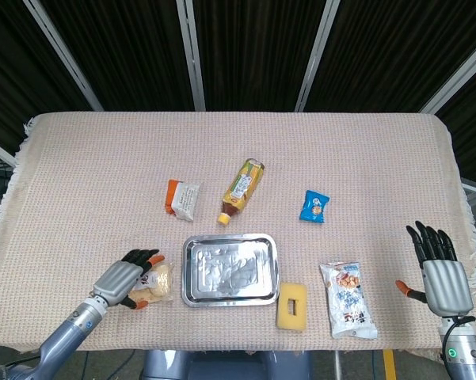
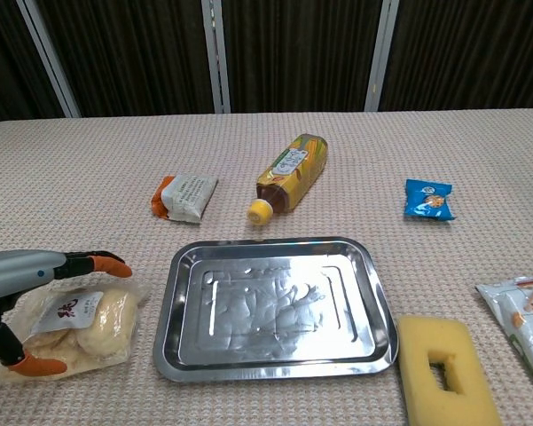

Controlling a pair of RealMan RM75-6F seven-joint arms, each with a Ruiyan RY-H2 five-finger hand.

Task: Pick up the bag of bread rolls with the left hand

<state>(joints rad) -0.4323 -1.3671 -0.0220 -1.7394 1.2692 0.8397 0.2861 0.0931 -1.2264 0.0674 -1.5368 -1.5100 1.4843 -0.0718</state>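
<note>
The bag of bread rolls point(image 1: 155, 283) point(image 2: 87, 323) is a clear packet of pale rolls with a white label, lying on the cloth just left of the metal tray. My left hand point(image 1: 127, 277) point(image 2: 22, 297) hovers over its left half with fingers spread, orange fingertips point(image 2: 113, 264) reaching past the bag's top edge and the thumb tip at its near edge. I cannot see a grip on it. My right hand point(image 1: 439, 273) stays open, fingers straight, at the table's right edge.
A metal tray point(image 1: 230, 269) point(image 2: 276, 306) sits beside the bag. A yellow sponge point(image 1: 291, 305), a snack bag point(image 1: 348, 299), a blue packet point(image 1: 314, 206), a drink bottle point(image 1: 242, 189) and an orange-white packet point(image 1: 183, 199) lie around it.
</note>
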